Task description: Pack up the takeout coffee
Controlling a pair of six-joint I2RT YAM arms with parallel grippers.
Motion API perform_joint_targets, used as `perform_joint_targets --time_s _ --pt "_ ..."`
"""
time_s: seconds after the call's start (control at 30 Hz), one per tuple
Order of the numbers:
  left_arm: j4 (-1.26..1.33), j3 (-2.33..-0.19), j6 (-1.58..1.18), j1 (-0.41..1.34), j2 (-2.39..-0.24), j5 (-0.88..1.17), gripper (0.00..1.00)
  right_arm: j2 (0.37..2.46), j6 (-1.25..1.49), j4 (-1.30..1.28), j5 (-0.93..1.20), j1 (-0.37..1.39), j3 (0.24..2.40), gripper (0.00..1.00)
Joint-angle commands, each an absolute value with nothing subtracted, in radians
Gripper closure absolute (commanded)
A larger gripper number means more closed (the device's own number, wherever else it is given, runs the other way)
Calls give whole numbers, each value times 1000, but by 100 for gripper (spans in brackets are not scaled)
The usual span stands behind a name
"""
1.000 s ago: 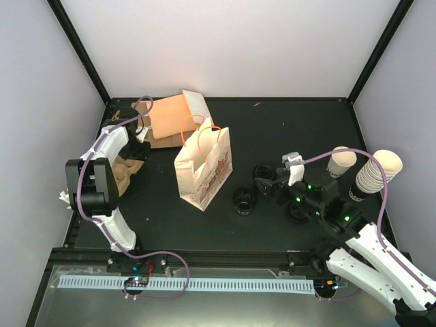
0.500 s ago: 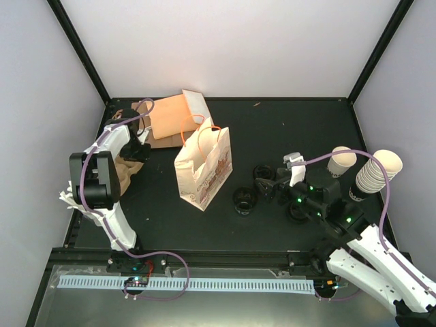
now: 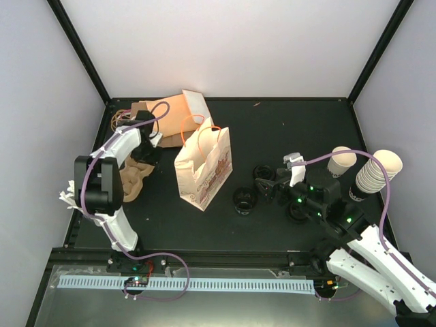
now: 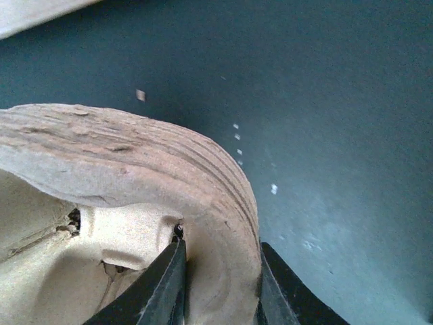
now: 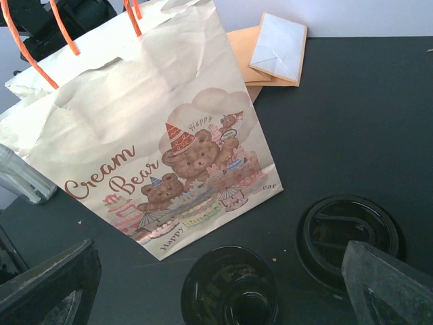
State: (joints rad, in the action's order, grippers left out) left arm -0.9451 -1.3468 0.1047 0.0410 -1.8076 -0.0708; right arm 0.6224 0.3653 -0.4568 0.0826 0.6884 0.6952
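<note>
The takeout coffee (image 3: 340,161), a small cream cup with dark print, stands upright at the right rear of the table. My left gripper (image 3: 144,154) is at the far left, its jaws pressed on both sides of the thick rim of a stack of tan pulp cup carriers (image 4: 135,156) (image 3: 131,181). One dark finger (image 4: 162,288) sits inside the rim, the other outside. My right gripper (image 3: 270,185) stands wide open and holds nothing, low above a black lid (image 5: 230,286). The cream bear-print paper bag (image 3: 203,167) (image 5: 149,128) stands upright between the arms.
A tall stack of nested cream cups (image 3: 376,172) leans at the right edge. Black lids (image 3: 244,199) (image 5: 348,233) lie around the right gripper. Flat orange and white paper bags (image 3: 178,116) (image 5: 274,47) lie behind the standing bag.
My left gripper has closed onto the carrier rim and swung right and slightly toward the front, and the carrier stack has shifted slightly with it. The right arm has hardly moved.
</note>
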Motion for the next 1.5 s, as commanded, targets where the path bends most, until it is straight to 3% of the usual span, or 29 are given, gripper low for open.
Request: perform_joint_targets --time_s 0.0,0.17,0.47,0.57,1.0,1.47 --pt "-976 -1313 78 77 -1722 -64 74 612 377 -443 98 686 698 0" --pt "-980 -1264 67 123 -1661 -68 73 612 384 -439 101 685 693 0" --pt "-974 -1262 66 124 -1610 -60 58 612 389 -442 113 685 701 0" --pt "-971 -1260 71 124 -1608 -35 57 609 391 -443 113 684 700 0" --pt "-974 -1284 112 147 -1685 22 58 621 394 -436 112 685 704 0" --pt "-968 -1304 112 153 -1715 6 72 620 396 -440 107 685 701 0"
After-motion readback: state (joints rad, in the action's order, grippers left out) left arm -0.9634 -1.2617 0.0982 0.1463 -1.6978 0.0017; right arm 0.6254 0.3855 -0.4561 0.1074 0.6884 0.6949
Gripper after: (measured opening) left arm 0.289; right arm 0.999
